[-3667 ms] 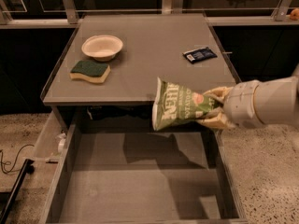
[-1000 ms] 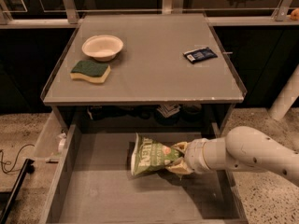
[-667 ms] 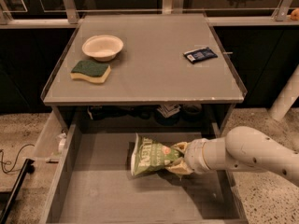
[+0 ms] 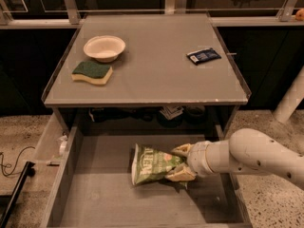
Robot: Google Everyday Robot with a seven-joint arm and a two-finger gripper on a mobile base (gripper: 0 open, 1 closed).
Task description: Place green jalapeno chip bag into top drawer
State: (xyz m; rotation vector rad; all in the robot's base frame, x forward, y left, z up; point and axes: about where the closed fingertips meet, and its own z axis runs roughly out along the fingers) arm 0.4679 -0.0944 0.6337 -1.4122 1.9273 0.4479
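Grey and flat, the surface (image 4: 152,75) fills the upper half of the view, well above and behind the end effector (image 4: 176,163). On it stand three things, all far from the end effector: a pale bowl (image 4: 104,47) up and to its left, a green-topped yellow sponge (image 4: 92,72) just in front of that bowl, and a small dark blue packet (image 4: 204,55) up and slightly to its right.

Below the front edge of the surface the drawer (image 4: 95,198) is pulled out, its bare grey bottom showing. The white arm (image 4: 256,158) reaches in over the drawer's right wall, so the end effector sits inside the drawer, a little right of its middle.

The bag (image 4: 151,164) lies directly to the left of the end effector and is being released. The two tan fingers (image 4: 182,150) are spread wide around the bag's right end, one over its upper edge and one under its lower edge (the bag's body bulges between them). The bag stretches away leftward with its white lettering turned up. It sits low over the drawer bottom with a shadow beneath it; whether it touches the bottom I cannot tell.

Far left of the end effector, a narrow pale tray (image 4: 50,139) runs beside the drawer, over speckled floor (image 4: 280,203).
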